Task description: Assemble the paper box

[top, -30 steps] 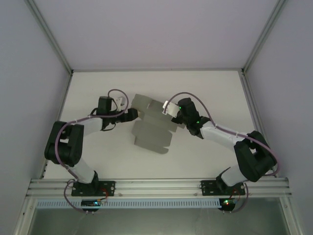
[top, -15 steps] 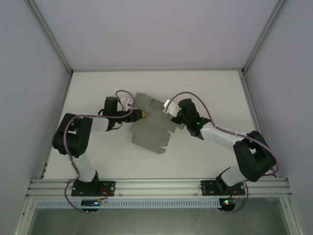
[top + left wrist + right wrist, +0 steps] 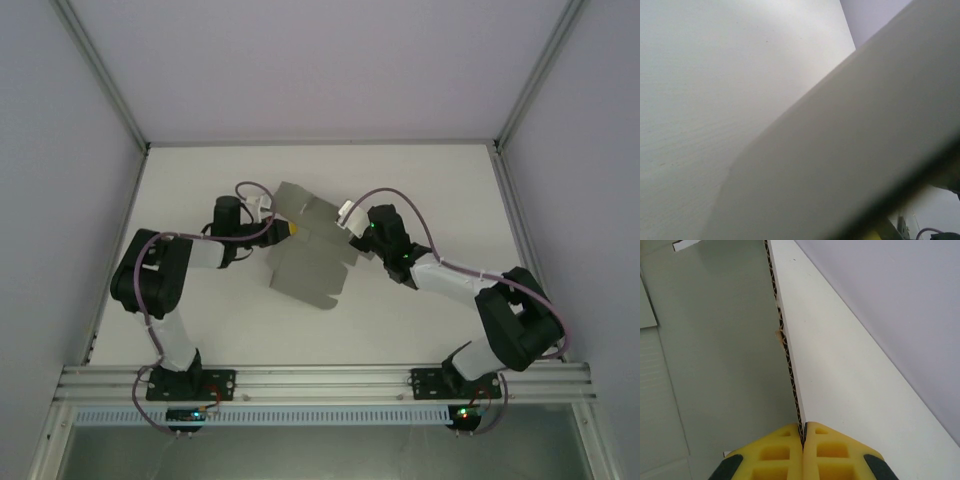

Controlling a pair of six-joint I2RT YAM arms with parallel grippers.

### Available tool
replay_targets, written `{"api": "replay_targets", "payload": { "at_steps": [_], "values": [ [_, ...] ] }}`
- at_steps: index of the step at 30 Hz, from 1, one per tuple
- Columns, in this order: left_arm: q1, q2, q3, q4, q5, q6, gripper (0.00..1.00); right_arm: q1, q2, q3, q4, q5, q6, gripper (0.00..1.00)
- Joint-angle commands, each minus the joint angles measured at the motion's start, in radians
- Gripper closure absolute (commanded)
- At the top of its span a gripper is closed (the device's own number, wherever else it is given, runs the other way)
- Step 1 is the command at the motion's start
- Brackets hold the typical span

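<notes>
The paper box [image 3: 305, 265] is a flat grey many-flapped sheet at the middle of the table, lifted and tilted between both arms. My left gripper [image 3: 289, 231] is shut on the sheet's left edge. In the left wrist view the grey cardboard [image 3: 840, 150] lies close across the lens and hides most of the jaws. My right gripper [image 3: 350, 222] is at the sheet's upper right edge. In the right wrist view its yellow jaws [image 3: 803, 432] are shut on the corrugated edge of the paper box [image 3: 715, 340].
The white table [image 3: 420, 190] is walled on three sides, with metal posts at the back corners. An aluminium rail [image 3: 320, 380] carrying both arm bases runs along the near edge. Open tabletop lies behind and to either side of the sheet.
My left arm swung in to the sheet's left edge and its jaws closed there. The right gripper kept its grip, and the sheet shifted slightly.
</notes>
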Motion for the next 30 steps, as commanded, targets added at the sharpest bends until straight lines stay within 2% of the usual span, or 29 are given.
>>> {"api": "replay_targets", "payload": {
  "at_steps": [1, 2, 3, 5, 6, 8, 9, 12, 16, 20, 25, 28, 30],
  "values": [
    [-0.019, -0.014, 0.025, -0.072, -0.027, 0.033, 1.0, 0.018, -0.04, 0.001, 0.034, -0.058, 0.021, 1.0],
    [-0.021, -0.019, 0.032, -0.096, -0.038, 0.039, 1.0, 0.018, -0.044, 0.004, 0.014, -0.053, -0.002, 1.0],
    [-0.019, -0.023, 0.039, -0.12, -0.047, 0.046, 0.88, 0.018, -0.049, 0.007, -0.005, -0.047, -0.025, 1.0],
    [-0.019, -0.046, 0.044, -0.174, -0.08, 0.071, 0.39, 0.019, -0.052, 0.021, -0.055, 0.0, -0.1, 1.0],
    [-0.018, -0.062, 0.042, -0.197, -0.098, 0.086, 0.23, 0.022, -0.049, 0.031, -0.075, 0.032, -0.144, 1.0],
    [-0.014, -0.111, 0.042, -0.265, -0.142, 0.129, 0.04, 0.029, -0.035, 0.052, -0.1, 0.094, -0.228, 1.0],
    [-0.013, -0.138, 0.043, -0.308, -0.171, 0.154, 0.0, 0.032, -0.025, 0.06, -0.103, 0.125, -0.273, 1.0],
    [-0.003, -0.239, 0.049, -0.444, -0.283, 0.23, 0.0, 0.042, 0.014, 0.065, -0.037, 0.188, -0.412, 1.0],
    [0.041, -0.324, 0.125, -0.668, -0.484, 0.261, 0.0, 0.075, 0.107, 0.042, 0.197, 0.276, -0.659, 1.0],
    [0.116, -0.322, 0.187, -0.725, -0.564, 0.25, 0.0, 0.104, 0.212, 0.022, 0.417, 0.297, -0.885, 1.0],
    [0.202, -0.186, 0.29, -0.7, -0.579, 0.227, 0.0, 0.127, 0.334, 0.0, 0.673, 0.285, -1.027, 1.0],
    [0.217, -0.055, 0.391, -0.718, -0.558, 0.241, 0.0, 0.134, 0.352, 0.005, 0.668, 0.282, -1.013, 1.0],
    [0.206, 0.013, 0.445, -0.722, -0.493, 0.278, 0.0, 0.133, 0.344, 0.007, 0.634, 0.278, -0.985, 1.0]
  ]
}}
